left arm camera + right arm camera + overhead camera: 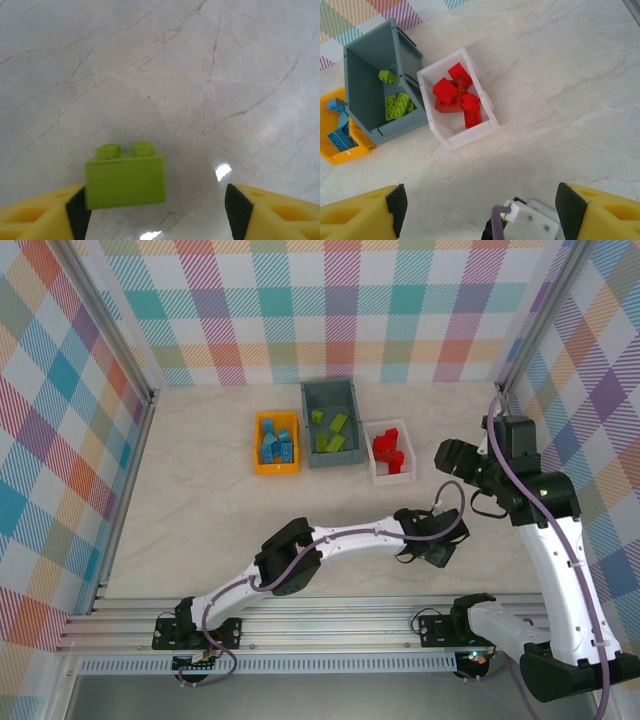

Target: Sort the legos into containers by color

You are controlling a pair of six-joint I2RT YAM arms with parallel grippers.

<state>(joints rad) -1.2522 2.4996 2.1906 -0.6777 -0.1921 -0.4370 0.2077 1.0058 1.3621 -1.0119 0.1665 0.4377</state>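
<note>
Yellow fingers (35,217) of my left gripper (157,209) sit in the bottom corners of its wrist view, spread wide and clenching nothing. Beneath them stretches the pale marbled table (200,75). From above, the grey-blue bin (306,430) stands at upper centre, with the orange-yellow bin (258,448) just beside it on the left of the frame and the white bin (368,455) on the right. Green bricks (332,433) lie in the grey-blue one, blue bricks (277,443) in the orange-yellow, red bricks (388,450) in the white. My right gripper (455,455) hovers right of the white bin, released too, nothing between its fingers. One lime-green brick (125,181) lies on its side on the table at lower left-centre of the left wrist view. Its edge meets the lower-left finger's dark pad; whether they touch I cannot tell.
</note>
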